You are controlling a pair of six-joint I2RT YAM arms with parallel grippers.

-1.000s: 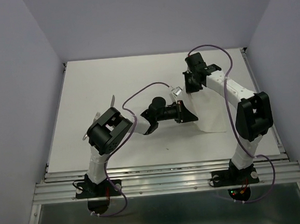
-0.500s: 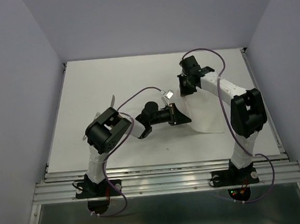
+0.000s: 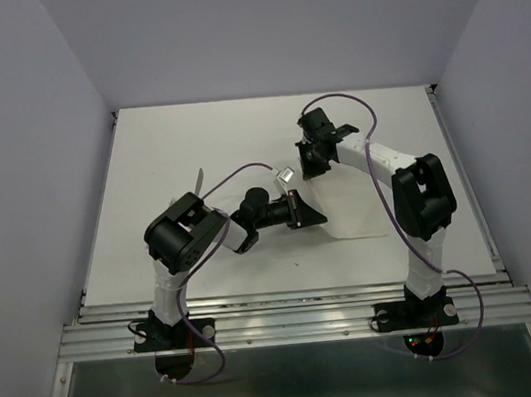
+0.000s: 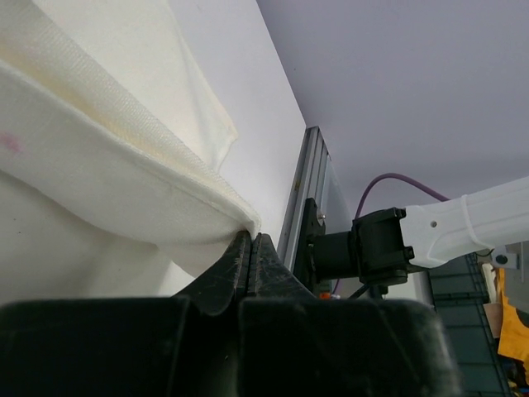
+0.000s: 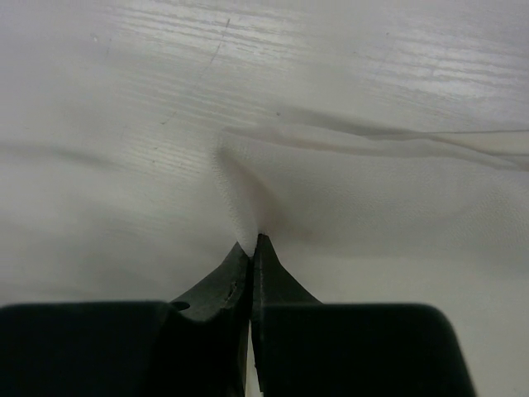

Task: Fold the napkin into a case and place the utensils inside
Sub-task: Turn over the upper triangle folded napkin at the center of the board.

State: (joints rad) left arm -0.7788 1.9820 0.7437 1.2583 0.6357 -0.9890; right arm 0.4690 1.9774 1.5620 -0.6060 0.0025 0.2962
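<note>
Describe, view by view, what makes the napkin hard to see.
Top external: the white napkin nearly vanishes against the white table; only faint shadow edges show. Left wrist: the left gripper is a dark, underexposed mass. Right wrist: the right gripper is equally dark.

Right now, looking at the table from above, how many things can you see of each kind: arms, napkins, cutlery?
Robot arms: 2, the left arm and the right arm
White napkin: 1
Silver cutlery piece: 1 in view; the left arm may hide more
Total: 4
</note>
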